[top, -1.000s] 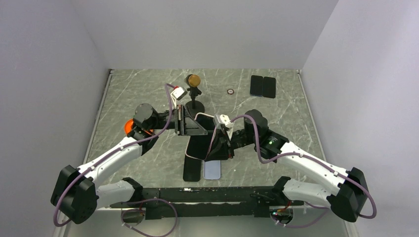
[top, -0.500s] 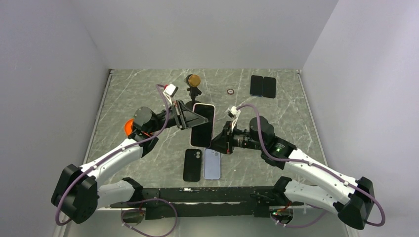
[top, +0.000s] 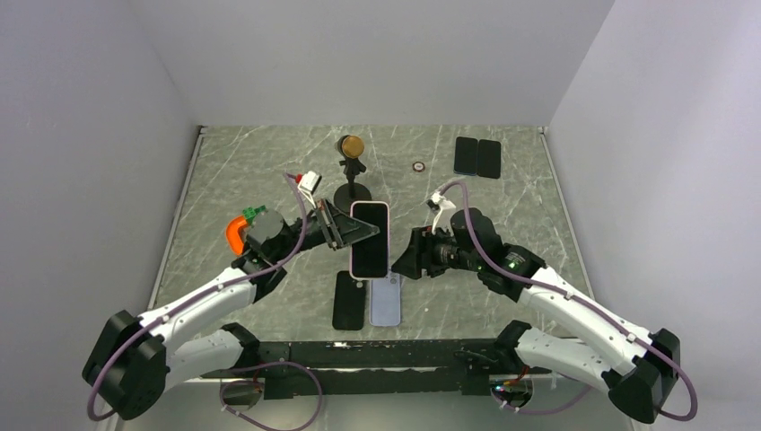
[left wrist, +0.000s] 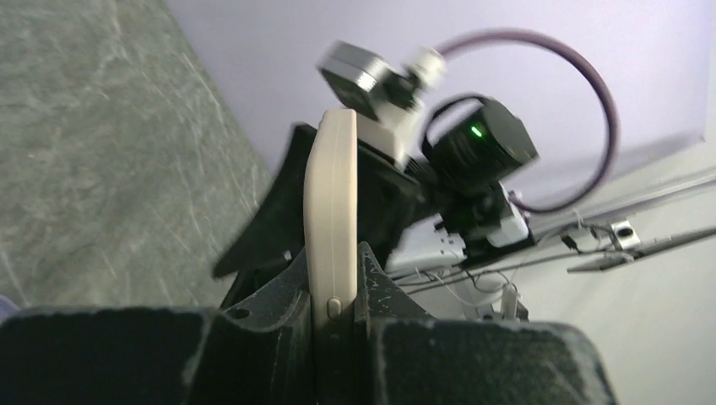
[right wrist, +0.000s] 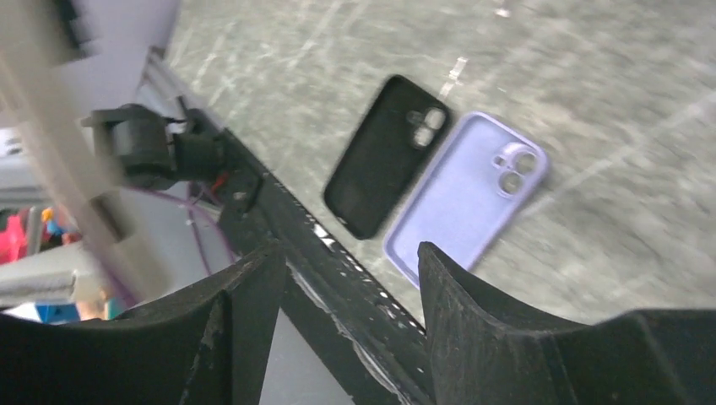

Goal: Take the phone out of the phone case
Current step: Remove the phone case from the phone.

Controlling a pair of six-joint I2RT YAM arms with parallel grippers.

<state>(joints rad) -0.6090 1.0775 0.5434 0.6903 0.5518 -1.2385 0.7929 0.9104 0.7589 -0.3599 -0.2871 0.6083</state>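
Grey marbled counter (top: pixel 538 224), walled at left, right and far side; open room across its right half. Left fingers (left wrist: pixel 332 291) clamped on the long left edge of the phone (top: pixel 369 242), seated in its cream case (left wrist: pixel 331 194). Held raised over mid-counter, dark screen up, long axis running near to far. Right fingers (right wrist: pixel 346 261) spread wide, gripping nothing, just right of the phone and apart from it. Below, flat by the counter's near edge: black case (right wrist: pixel 384 156) and lilac case (right wrist: pixel 464 194), side by side, camera cut-outs toward the far side.
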